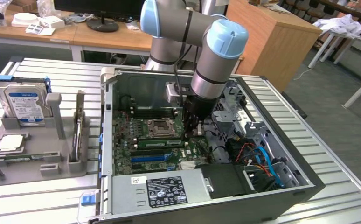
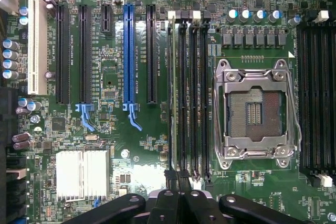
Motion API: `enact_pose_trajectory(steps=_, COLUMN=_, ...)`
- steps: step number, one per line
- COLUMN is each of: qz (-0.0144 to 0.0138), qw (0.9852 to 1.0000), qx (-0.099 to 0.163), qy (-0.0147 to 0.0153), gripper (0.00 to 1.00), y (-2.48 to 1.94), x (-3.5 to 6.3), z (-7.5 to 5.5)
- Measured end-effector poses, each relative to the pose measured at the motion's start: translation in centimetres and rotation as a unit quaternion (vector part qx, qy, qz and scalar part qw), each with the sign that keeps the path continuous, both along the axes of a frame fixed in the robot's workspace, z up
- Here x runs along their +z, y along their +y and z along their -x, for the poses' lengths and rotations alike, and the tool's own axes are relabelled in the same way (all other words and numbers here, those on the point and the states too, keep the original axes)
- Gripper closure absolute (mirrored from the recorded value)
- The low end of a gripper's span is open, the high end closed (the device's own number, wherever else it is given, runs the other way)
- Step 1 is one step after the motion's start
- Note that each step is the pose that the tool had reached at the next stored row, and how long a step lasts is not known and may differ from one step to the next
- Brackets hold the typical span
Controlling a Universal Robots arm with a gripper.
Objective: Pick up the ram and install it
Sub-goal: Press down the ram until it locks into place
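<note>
The ram (image 2: 172,93) is a thin green stick seen edge-on, standing in the outermost of the black memory slots (image 2: 193,98) beside the CPU socket (image 2: 254,111). In the exterior view the ram (image 1: 158,143) shows as a green strip just in front of the CPU socket (image 1: 158,127). My gripper (image 2: 177,176) is shut, its dark fingers pressed together over one end of the stick. I cannot tell whether they touch it. My gripper (image 1: 191,131) reaches down into the open computer case (image 1: 109,140) over the motherboard.
A grey parts tray (image 1: 37,161) lies outside the case at the exterior view's left, holding a silver hard drive (image 1: 25,105) upright. Inside the case are blue and black expansion slots (image 2: 131,56), a finned heatsink (image 2: 83,174), a power supply (image 1: 162,189) and loose cables (image 1: 261,161).
</note>
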State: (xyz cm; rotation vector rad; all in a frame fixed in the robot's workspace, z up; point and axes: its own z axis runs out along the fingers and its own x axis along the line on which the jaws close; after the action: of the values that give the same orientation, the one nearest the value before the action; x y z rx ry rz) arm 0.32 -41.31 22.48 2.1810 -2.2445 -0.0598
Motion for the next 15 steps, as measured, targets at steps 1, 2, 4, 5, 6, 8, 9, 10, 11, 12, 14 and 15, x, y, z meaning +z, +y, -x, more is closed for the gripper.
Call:
enact_pose_trajectory(steps=1, qz=0.0001, qw=1.0, qx=0.0, qy=0.0, gripper=0.89, y=0.0, x=-0.02, z=0.0)
enact_pose_trajectory(steps=2, qz=0.0001, qw=1.0, qx=0.0, qy=0.0, gripper=0.89, y=0.0, x=-0.03, z=0.0)
enact_pose_trajectory(steps=4, qz=0.0001, qw=1.0, qx=0.0, qy=0.0, gripper=0.89, y=0.0, x=-0.03, z=0.0)
enact_pose_trajectory(steps=5, qz=0.0001, qw=1.0, qx=0.0, qy=0.0001, gripper=0.89, y=0.0, x=-0.03, z=0.0)
enact_pose_trajectory(steps=6, qz=0.0, qw=1.0, qx=0.0, qy=0.0, gripper=0.89, y=0.0, x=-0.03, z=0.0)
enact_pose_trajectory(steps=8, qz=0.0, qw=1.0, qx=0.0, qy=0.0, gripper=0.89, y=0.0, x=-0.06, z=0.0)
enact_pose_trajectory(steps=9, qz=0.0, qw=1.0, qx=0.0, qy=0.0, gripper=0.89, y=0.0, x=-0.08, z=0.0)
enact_pose_trajectory(steps=10, qz=0.0001, qw=1.0, qx=0.0, qy=0.0, gripper=0.89, y=0.0, x=-0.09, z=0.0)
enact_pose_trajectory(steps=11, qz=0.0001, qw=1.0, qx=0.0, qy=0.0, gripper=0.89, y=0.0, x=-0.09, z=0.0)
enact_pose_trajectory(steps=12, qz=0.0001, qw=1.0, qx=0.0, qy=0.0, gripper=0.89, y=0.0, x=-0.09, z=0.0)
enact_pose_trajectory(steps=14, qz=0.0, qw=1.0, qx=0.0, qy=0.0, gripper=0.89, y=0.0, x=-0.1, z=0.0)
enact_pose_trajectory(steps=15, qz=0.0, qw=1.0, qx=0.0, qy=0.0, gripper=0.89, y=0.0, x=-0.1, z=0.0)
